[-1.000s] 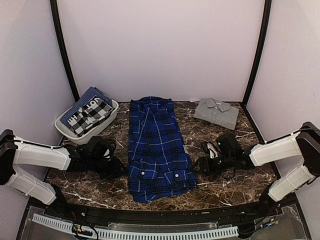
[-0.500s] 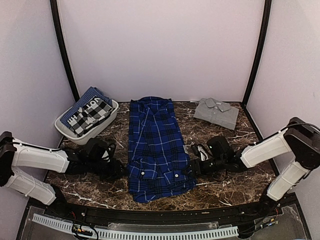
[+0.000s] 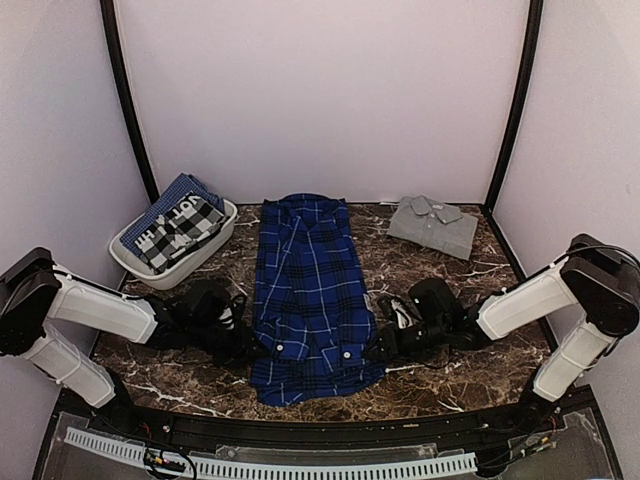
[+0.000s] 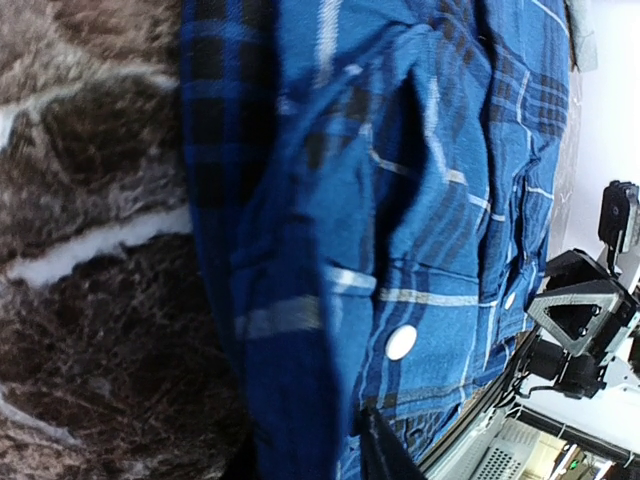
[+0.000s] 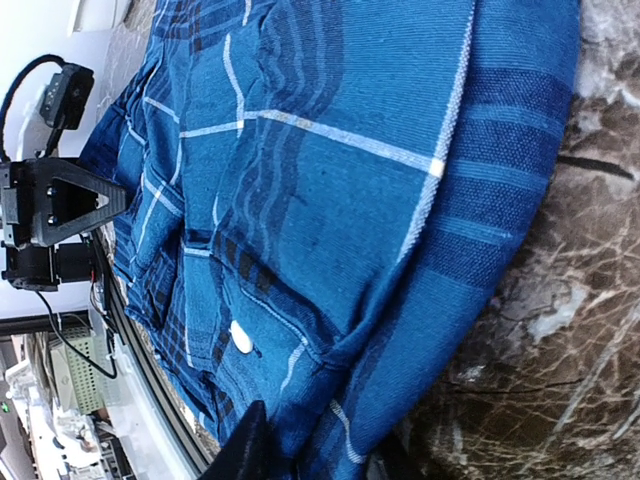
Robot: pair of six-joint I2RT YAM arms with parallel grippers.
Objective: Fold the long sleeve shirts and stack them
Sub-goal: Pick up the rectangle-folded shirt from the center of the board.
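The royal-blue and black plaid shirt (image 3: 308,290) lies lengthwise in the middle of the table, collar at the back and hem at the front, sleeves folded in. My left gripper (image 3: 248,346) is low at its left edge near the hem, closing on a fold of the cloth (image 4: 300,330). My right gripper (image 3: 375,346) is at its right edge opposite, closing on the cloth (image 5: 380,260). In both wrist views (image 4: 310,460) (image 5: 315,460) the cloth runs between the dark fingertips; white buttons show close by. The plain grey shirt (image 3: 433,225) lies folded at the back right.
A white basket (image 3: 228,222) with checked and printed clothes stands at the back left. The table is dark brown marble (image 3: 450,380). A black rail runs along the front edge (image 3: 320,428). Pale walls close in the back and sides.
Both grippers have moved inward to the shirt's side edges and are closing on the cloth. The shirt's lower part has moved slightly left and its hem has shifted a little.
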